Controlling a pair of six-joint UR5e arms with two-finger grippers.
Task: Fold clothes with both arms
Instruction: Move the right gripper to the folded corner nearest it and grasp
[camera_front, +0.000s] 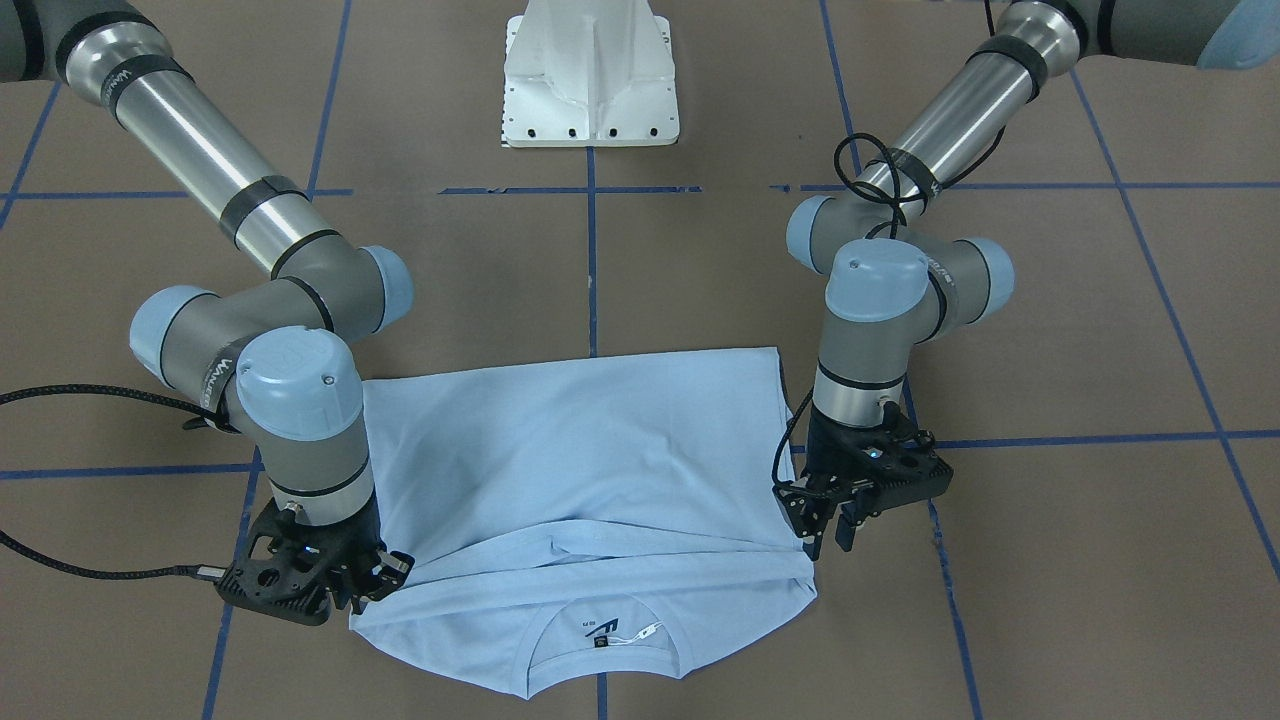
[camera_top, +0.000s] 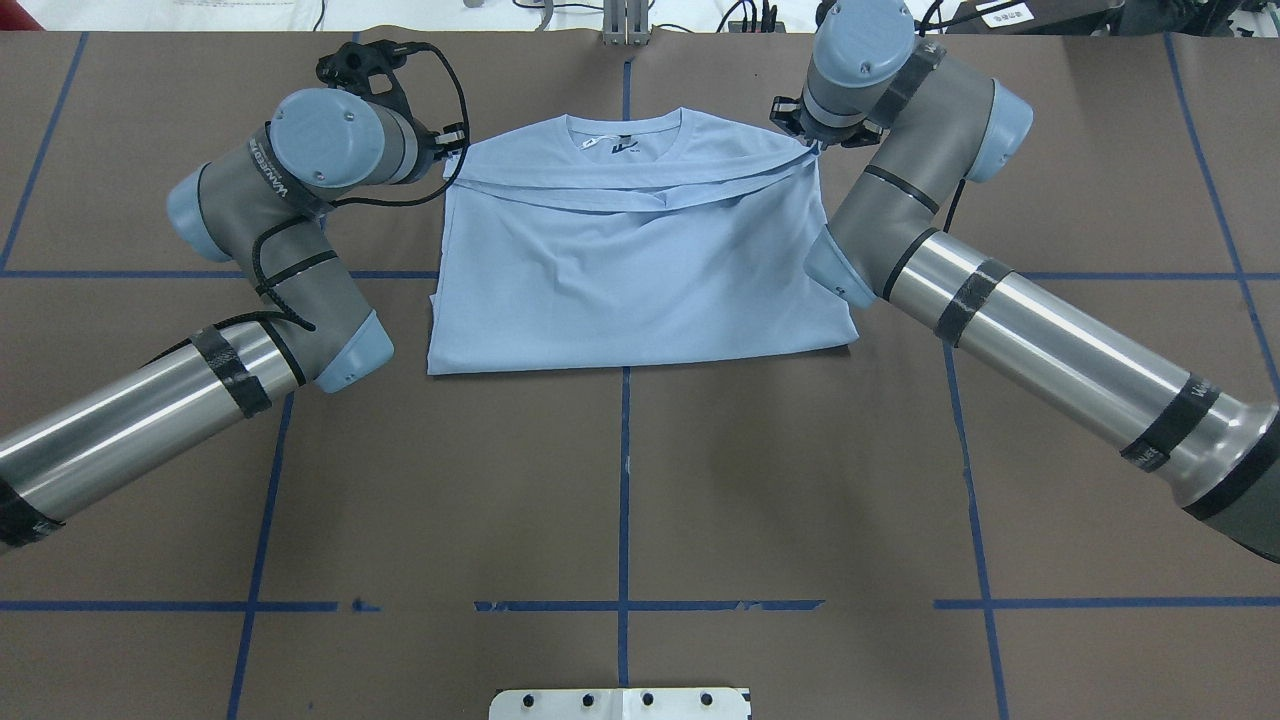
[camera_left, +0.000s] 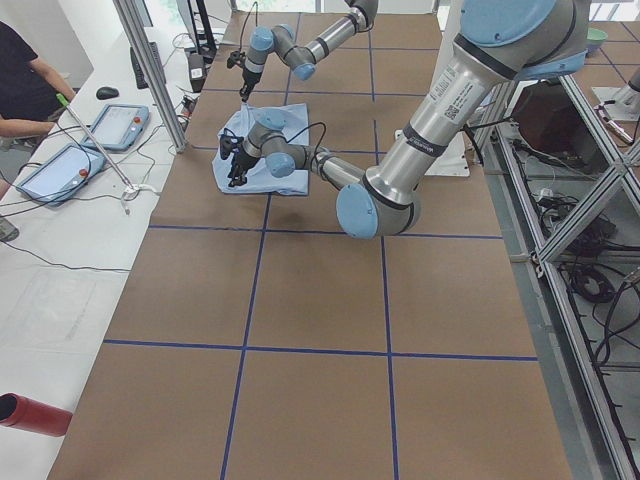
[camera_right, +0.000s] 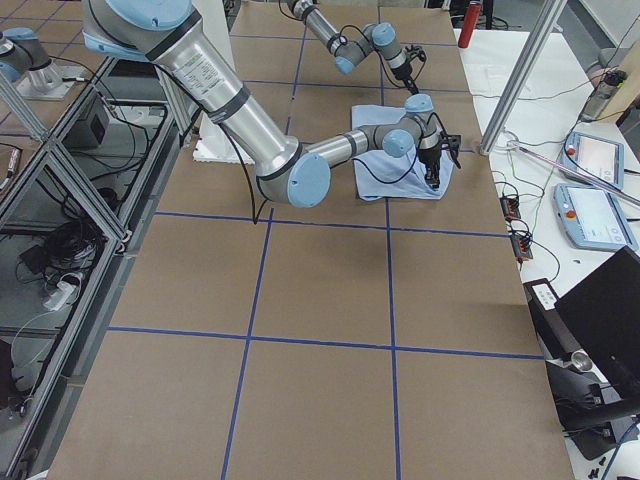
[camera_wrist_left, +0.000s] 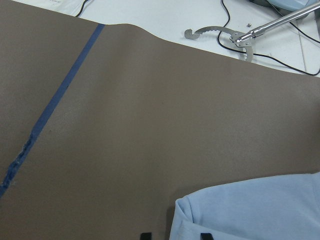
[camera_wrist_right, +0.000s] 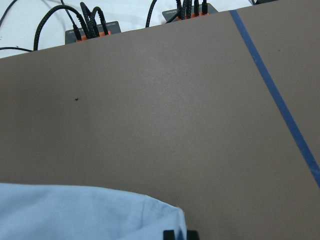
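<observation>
At the neck of the light blue short-sleeved T-shirt (camera_front: 580, 450): a dark printed neck label (camera_front: 597, 628) with a white mark, too small to read, plus a tiny black square tag and a white string just beside it. On the black strap (camera_front: 215, 372) around the grey right arm (camera_front: 300, 400): white capitals, not surely legible. Same sort of strap on the grey left arm (camera_front: 870, 300).

T-shirt flat on the brown table (camera_top: 780, 470), on the side away from the white pedestal base (camera_front: 590, 90), folded once, hem lying just short of the neck, across a blue tape line (camera_top: 623, 470).

Black left gripper (camera_front: 828, 535) at one end of that hem, fingers well apart, the cloth's corner between them. Black right gripper (camera_front: 385, 580) at the other end, fingers narrow, pinched on the hem's corner.

Around:
- black-and-orange cable plugs (camera_wrist_right: 90, 30) and a shiny metal rod (camera_wrist_left: 270, 27) past the table's edge
- a person in a black top (camera_left: 25, 80) beside two grey tablets (camera_left: 120, 125)
- a red cylinder (camera_left: 30, 413)

In the overhead view, right forearm across the shirt's side edge, right wrist partly covering its gripper.
</observation>
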